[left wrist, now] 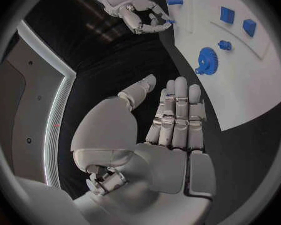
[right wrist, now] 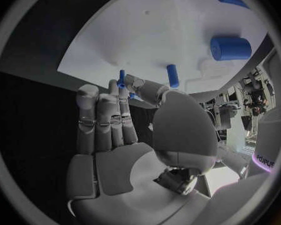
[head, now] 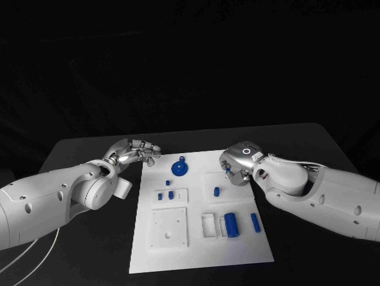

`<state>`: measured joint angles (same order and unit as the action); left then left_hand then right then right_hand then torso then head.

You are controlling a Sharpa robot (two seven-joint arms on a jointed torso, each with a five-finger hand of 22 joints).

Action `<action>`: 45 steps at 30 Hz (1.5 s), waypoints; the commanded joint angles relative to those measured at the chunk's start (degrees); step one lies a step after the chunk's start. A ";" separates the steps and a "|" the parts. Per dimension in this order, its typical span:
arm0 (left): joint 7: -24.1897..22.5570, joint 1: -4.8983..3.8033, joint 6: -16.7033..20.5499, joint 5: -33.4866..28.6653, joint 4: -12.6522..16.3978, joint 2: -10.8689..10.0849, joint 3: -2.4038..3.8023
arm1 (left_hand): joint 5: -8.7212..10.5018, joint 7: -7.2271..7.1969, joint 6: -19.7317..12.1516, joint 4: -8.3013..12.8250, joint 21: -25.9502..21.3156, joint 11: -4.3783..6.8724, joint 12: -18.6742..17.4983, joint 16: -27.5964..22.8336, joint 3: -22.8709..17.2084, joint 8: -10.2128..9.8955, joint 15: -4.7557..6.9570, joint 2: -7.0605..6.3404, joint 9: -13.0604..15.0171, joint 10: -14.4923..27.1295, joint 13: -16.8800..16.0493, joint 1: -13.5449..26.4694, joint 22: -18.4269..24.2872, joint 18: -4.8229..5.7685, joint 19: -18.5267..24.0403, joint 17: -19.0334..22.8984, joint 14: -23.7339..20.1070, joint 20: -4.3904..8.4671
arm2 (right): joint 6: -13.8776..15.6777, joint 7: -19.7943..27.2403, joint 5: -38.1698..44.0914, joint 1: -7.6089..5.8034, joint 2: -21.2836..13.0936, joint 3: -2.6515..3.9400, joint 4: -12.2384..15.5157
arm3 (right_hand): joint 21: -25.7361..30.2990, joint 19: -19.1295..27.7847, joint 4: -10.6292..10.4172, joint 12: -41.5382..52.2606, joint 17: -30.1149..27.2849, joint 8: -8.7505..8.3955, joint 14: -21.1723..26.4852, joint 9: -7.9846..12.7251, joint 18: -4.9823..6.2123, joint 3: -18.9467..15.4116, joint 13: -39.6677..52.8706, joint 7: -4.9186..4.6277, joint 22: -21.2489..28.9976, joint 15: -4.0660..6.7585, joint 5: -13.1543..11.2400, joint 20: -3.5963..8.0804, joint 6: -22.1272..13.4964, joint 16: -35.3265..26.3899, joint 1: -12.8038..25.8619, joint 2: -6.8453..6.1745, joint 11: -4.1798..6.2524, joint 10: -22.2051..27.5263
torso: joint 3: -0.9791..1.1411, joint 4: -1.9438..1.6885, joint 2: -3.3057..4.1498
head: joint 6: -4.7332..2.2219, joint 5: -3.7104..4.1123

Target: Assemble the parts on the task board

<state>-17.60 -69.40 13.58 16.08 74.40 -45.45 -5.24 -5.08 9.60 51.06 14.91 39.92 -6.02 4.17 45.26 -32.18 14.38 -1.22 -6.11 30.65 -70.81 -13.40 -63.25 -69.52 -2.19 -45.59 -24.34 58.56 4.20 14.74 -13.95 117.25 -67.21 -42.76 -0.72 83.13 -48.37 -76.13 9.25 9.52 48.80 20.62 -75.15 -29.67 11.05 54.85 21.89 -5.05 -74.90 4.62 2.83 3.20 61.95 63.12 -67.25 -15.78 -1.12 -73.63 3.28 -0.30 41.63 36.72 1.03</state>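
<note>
The left hand [head: 135,152] hovers off the far left corner of the task board [head: 199,253], over the black table [head: 87,149]; in its wrist view the fingers [left wrist: 181,115] lie straight and side by side with nothing in them. The right hand [head: 240,162] sits over the far right part of the board. In the right wrist view a thumb and fingertip appear to pinch a small blue pin [right wrist: 121,79], though the contact is too small to confirm.

Outward from the hands, most parts look unplaced. A blue gear [head: 180,168] lies near the far edge, just right of the left hand. Small blue blocks [head: 165,195] sit in a shallow recess left of centre, and a short peg [head: 215,191] rests in another recess to the right. Nearer, a thick blue cylinder [head: 232,224] lies on its side in a tray-like pocket, with a slim blue rod [head: 255,222] just to its right. A square white plate [head: 170,226] on the near left holds nothing blue. By my judgement the assembly is at an early stage, with nearly everything left to seat.
</note>
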 commanded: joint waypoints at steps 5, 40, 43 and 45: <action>-0.36 -0.07 -0.54 -0.54 0.01 0.50 0.05 | -0.42 -0.18 -0.42 -0.10 -0.37 -0.01 -0.13 -0.37 0.27 0.16 -0.12 0.23 -0.07 0.27 0.10 0.27 -0.10 -0.75 -0.33 -0.11 0.47 0.06 | 0.63 -0.25 -2.71 -0.20 -0.33 1.96 1.91 | -0.41 0.17 -0.33 0.34 0.10 0.21 0.10 -0.10 3.95 -0.16 0.19 -0.01 -1.26 0.57 -0.03 0.43 0.43 0.25 -0.53 -0.18 -0.02 -3.35 | 0.04 -0.12 0.03 | -0.25 -0.07; -0.78 -0.82 0.84 -3.24 -9.11 6.51 0.07 | -0.49 -0.24 -0.27 -0.15 -0.51 0.10 0.04 -0.64 0.22 0.41 -0.08 0.42 -0.12 0.06 0.07 0.20 -0.26 -0.73 -0.43 -0.52 0.57 0.11 | 1.13 3.86 -3.77 4.58 10.44 -4.72 7.70 | -0.56 0.20 -0.70 0.14 0.14 0.09 0.24 -0.20 3.95 -0.30 0.50 -0.09 -1.18 0.61 -0.04 0.73 0.18 0.17 -0.85 0.09 -0.01 -3.14 | -0.93 -0.29 -1.57 | 2.98 -12.92; -0.79 -0.90 0.74 -3.25 -9.12 6.84 0.08 | -0.48 -0.24 -0.26 -0.15 -0.52 0.10 0.05 -0.65 0.21 0.42 -0.08 0.43 -0.12 0.05 0.06 0.19 -0.27 -0.73 -0.43 -0.54 0.58 0.11 | 0.77 3.87 -3.19 4.86 10.75 -5.31 7.32 | -0.56 0.21 -0.71 0.13 0.14 0.09 0.24 -0.20 3.95 -0.31 0.51 -0.10 -1.18 0.61 -0.04 0.74 0.16 0.16 -0.86 0.12 -0.01 -3.13 | -0.98 -0.16 -1.54 | 3.46 -13.50; -0.77 -0.94 0.70 -3.25 -9.04 6.98 0.09 | -0.49 -0.24 -0.26 -0.15 -0.53 0.11 0.05 -0.66 0.21 0.43 -0.08 0.44 -0.12 0.04 0.06 0.18 -0.27 -0.73 -0.43 -0.56 0.59 0.11 | 0.49 3.90 -3.17 5.09 11.01 -5.59 6.89 | -0.56 0.22 -0.70 0.12 0.14 0.08 0.25 -0.21 3.95 -0.32 0.52 -0.10 -1.18 0.61 -0.04 0.75 0.15 0.16 -0.87 0.15 -0.01 -3.12 | -0.97 -0.16 -1.51 | 3.58 -13.66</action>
<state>-17.68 -70.16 14.31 13.56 65.24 -38.66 -5.22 -5.28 9.46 50.92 14.91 39.70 -6.01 4.17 44.81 -32.18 14.61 -1.42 -6.11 30.60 -70.81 -13.37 -63.25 -69.73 -1.73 -45.68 -24.80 58.76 4.29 16.68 -10.74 112.53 -62.28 -31.91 -6.24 90.24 -48.58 -75.88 8.93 9.49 48.85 20.61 -75.24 -29.78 10.42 54.53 22.35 -5.04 -74.93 4.72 2.71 3.77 61.93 63.12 -67.54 -15.74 -1.12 -73.64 2.38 -0.50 40.12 40.01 -12.28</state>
